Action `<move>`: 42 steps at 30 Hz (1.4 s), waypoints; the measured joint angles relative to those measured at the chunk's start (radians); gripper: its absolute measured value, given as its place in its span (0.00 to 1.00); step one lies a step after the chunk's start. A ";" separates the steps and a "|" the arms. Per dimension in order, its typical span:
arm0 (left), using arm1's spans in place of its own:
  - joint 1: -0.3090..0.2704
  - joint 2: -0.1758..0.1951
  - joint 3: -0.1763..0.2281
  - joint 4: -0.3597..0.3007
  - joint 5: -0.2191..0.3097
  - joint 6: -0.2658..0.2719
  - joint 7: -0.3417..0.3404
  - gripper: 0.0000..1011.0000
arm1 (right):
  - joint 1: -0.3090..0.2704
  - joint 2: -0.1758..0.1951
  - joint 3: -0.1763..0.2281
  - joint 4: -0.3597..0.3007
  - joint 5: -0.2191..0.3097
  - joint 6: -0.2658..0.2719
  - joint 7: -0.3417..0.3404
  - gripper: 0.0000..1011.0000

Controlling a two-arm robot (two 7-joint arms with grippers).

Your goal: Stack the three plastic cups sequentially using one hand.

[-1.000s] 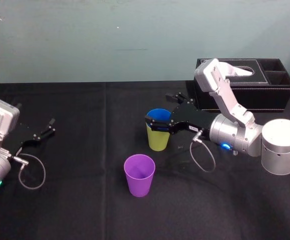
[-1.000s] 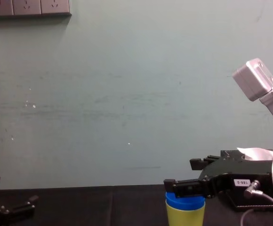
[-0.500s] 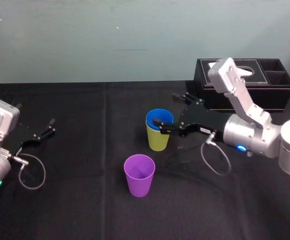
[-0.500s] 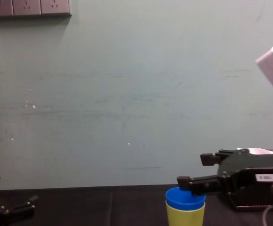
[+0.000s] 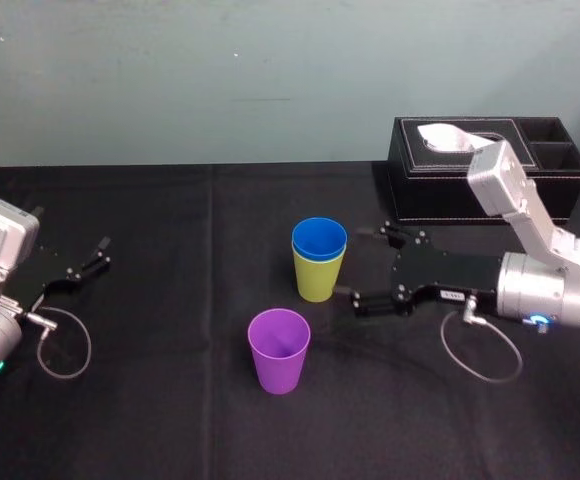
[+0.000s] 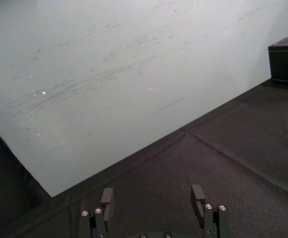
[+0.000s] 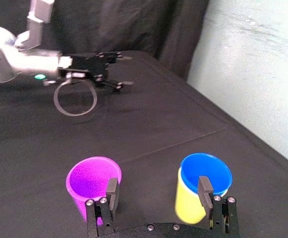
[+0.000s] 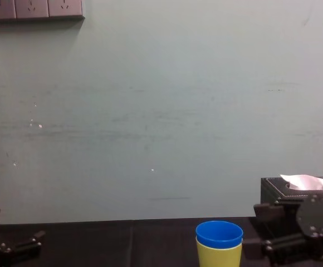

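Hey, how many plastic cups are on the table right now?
3: the blue cup nested in the yellow-green cup, and the purple cup standing alone nearer the robot, slightly to their left. None seems hidden.

Blue cup nests in yellow-green cup, purple cup apart.

Blue cup — upright, nested inside the yellow-green cup, only its rim band showing above it; the pair stands mid-bench.
Purple cup — upright, mouth up, alone, nearer and slightly left of the pair, apart from it.
Right claw: black, fingers spread, empty, just right of the pair.
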 joint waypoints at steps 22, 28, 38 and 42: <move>0.000 0.000 0.000 0.000 0.000 0.000 0.000 1.00 | 0.050 0.022 -0.124 0.085 -0.004 -0.103 0.140 0.99; 0.000 0.000 0.000 0.000 0.000 0.000 0.000 1.00 | 0.062 0.008 -0.151 0.110 0.004 -0.103 0.154 0.99; 0.000 0.000 0.000 0.000 0.000 0.000 0.000 1.00 | 0.083 -0.010 -0.194 0.153 0.013 -0.103 0.161 0.99; 0.000 0.000 0.000 0.000 0.000 0.000 0.000 1.00 | 0.089 -0.014 -0.206 0.162 0.017 -0.104 0.161 0.99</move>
